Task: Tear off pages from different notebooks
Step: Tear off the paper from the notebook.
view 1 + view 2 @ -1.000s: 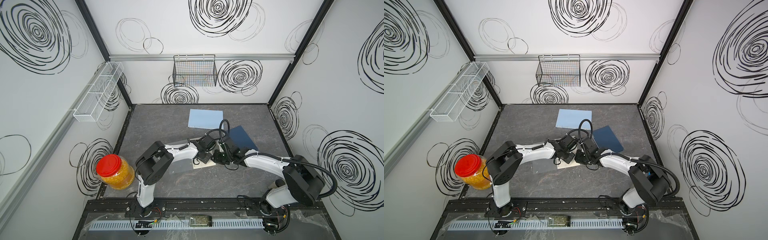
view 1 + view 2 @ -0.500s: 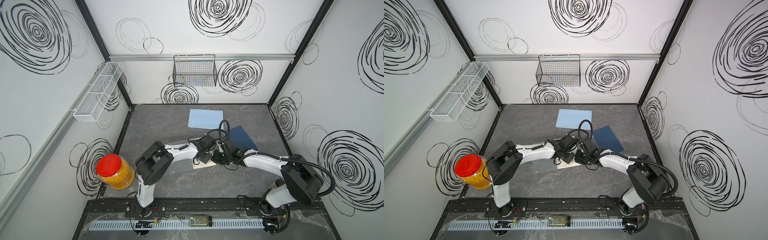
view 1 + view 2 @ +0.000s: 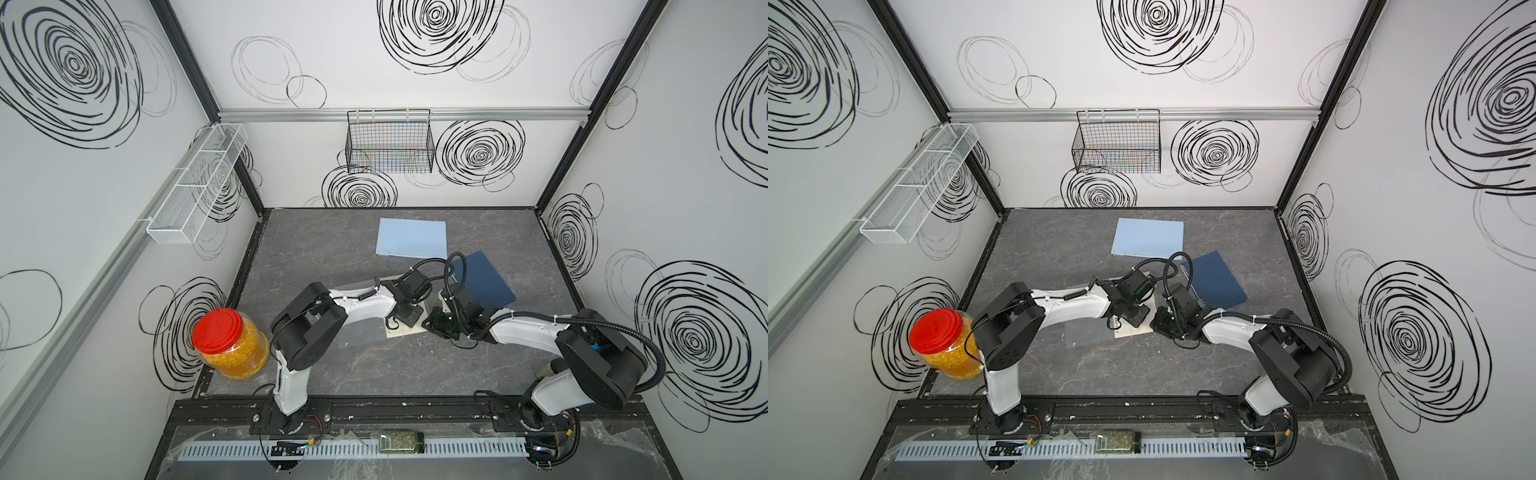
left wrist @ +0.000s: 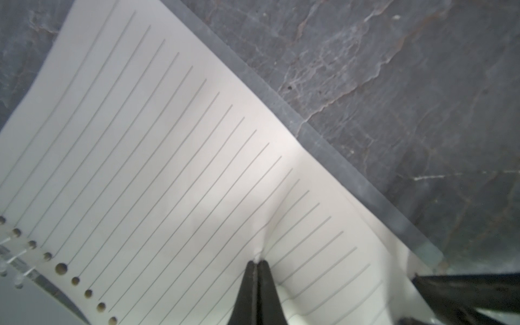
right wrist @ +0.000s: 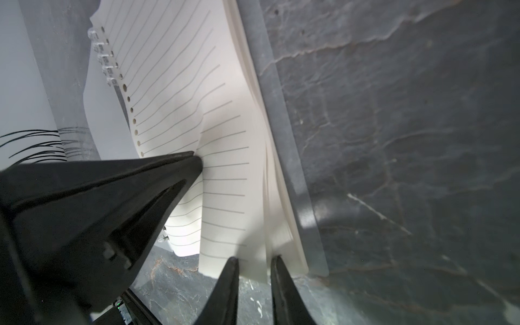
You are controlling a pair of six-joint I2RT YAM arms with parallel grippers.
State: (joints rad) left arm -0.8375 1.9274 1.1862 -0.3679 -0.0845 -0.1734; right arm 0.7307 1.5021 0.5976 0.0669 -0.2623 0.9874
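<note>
L fingers (image 4: 247, 292) together on lined pg (image 4: 168, 168)

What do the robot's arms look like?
Both the left arm and right arm have white tube-shaped links with black joints. Black cables loop over the wrists, and a ribbed black hose runs along the right arm. The left tool and right tool each end in two pointed black fingers.

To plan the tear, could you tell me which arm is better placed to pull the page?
Right: the right gripper straddles the free edge of the page, while the shut left gripper pins it.
</note>
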